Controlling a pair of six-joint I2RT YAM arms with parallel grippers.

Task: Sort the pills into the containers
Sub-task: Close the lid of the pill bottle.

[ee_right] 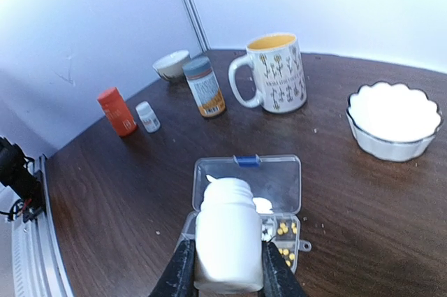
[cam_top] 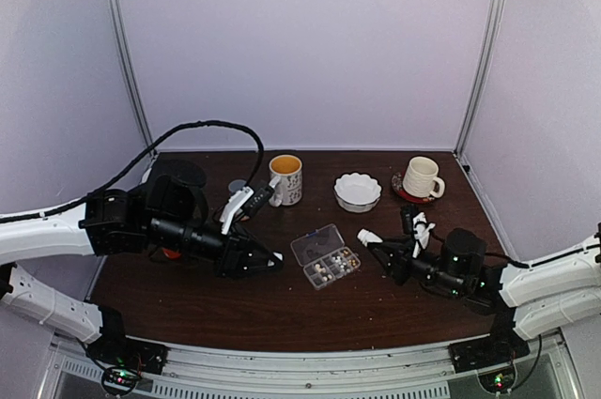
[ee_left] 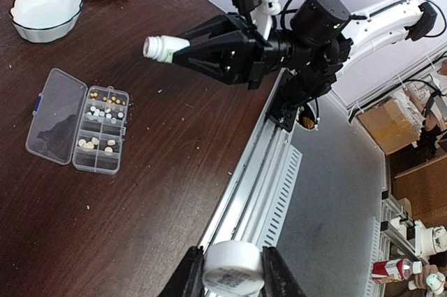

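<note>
Pill box (ee_left: 52, 119) open, pills (ee_left: 106, 110) in several compartments (ee_left: 98, 161). Right gripper (ee_right: 225, 261) clamped on uncapped white bottle (ee_right: 227, 230) near it. Left gripper (ee_left: 234, 272) clamped on small white cap (ee_left: 234, 262).

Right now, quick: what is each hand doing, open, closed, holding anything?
Left hand: closed on a small white round plastic cap.
Right hand: closed on an uncapped white plastic bottle.
</note>
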